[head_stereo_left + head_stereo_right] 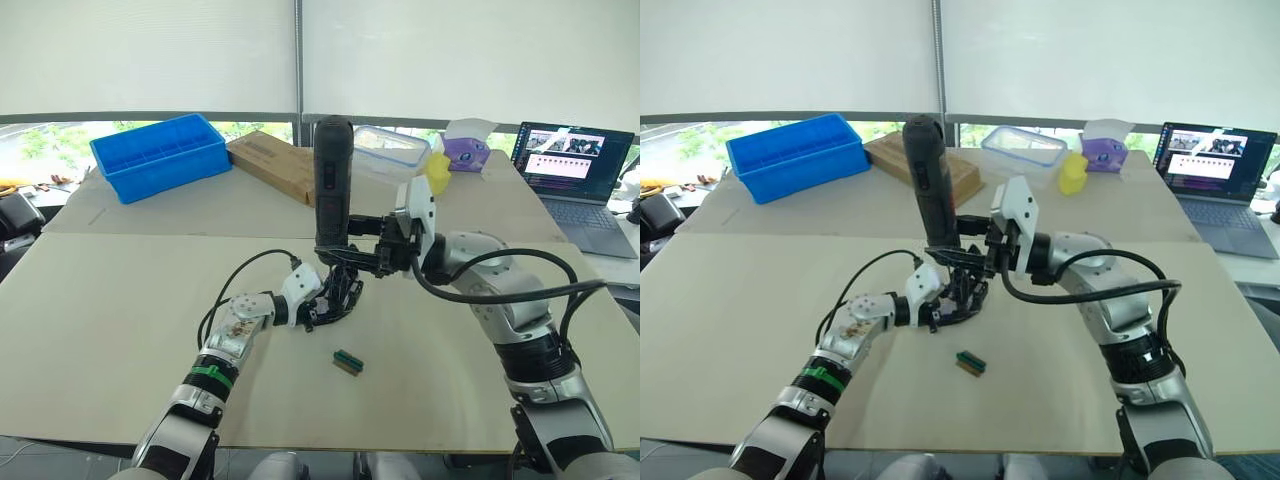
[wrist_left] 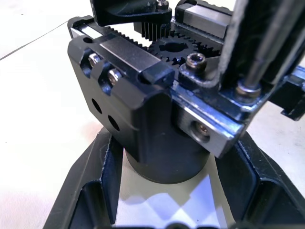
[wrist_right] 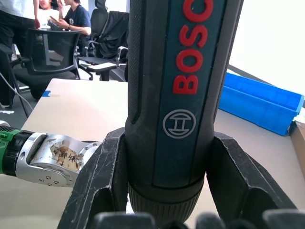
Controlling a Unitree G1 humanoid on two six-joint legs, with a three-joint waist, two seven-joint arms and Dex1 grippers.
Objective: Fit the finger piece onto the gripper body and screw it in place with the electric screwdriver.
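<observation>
Near the middle of the table (image 1: 120,300), a little toward its front edge, the left gripper (image 1: 322,305) is closed around the round base of the gripper body (image 2: 157,143), which stands on the surface. The left wrist view gives what the head views cannot: the body's toothed rack and central gear on top, two screw heads on its black block, a threaded hole in a silver metal corner, and the two black fingers (image 2: 90,191) pressed against either side of the cylindrical base. The right gripper (image 1: 352,250) holds the electric screwdriver (image 1: 333,180) almost upright directly above the gripper body, its lower end down at the body's top. In the right wrist view both fingers (image 3: 102,176) clamp the dark barrel just above its collar, with red lettering on a blue panel facing the camera; people and office chairs show beyond the table's far side. A small green-and-brown block (image 1: 347,361) lies alone nearer the front edge. Along the far edge sit a blue bin (image 1: 160,155), a cardboard box (image 1: 275,165), a clear container (image 1: 390,152) and a laptop (image 1: 575,175) at the far right corner.
</observation>
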